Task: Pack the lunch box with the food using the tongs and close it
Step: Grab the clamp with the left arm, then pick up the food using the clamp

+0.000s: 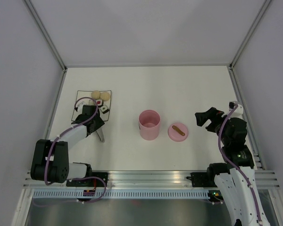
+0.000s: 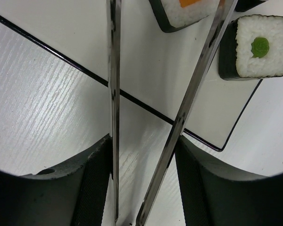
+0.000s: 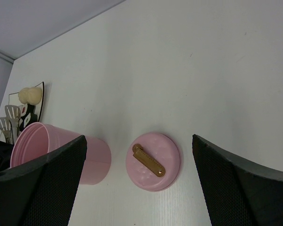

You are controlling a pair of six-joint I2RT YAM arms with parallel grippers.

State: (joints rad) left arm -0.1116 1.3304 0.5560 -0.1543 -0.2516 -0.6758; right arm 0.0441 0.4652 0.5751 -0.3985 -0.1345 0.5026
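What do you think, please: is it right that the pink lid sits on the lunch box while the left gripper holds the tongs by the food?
Not quite: the top view shows the lid lying on the table beside the open lunch box. The left gripper does hold the tongs by the food.

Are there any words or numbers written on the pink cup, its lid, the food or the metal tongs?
None: no word, number or sign can be read in any view.
The pink lunch box is plain.
Its lid carries only a blank brown strap.
The tongs are bare metal.
The sushi pieces have only coloured centres, no letters.
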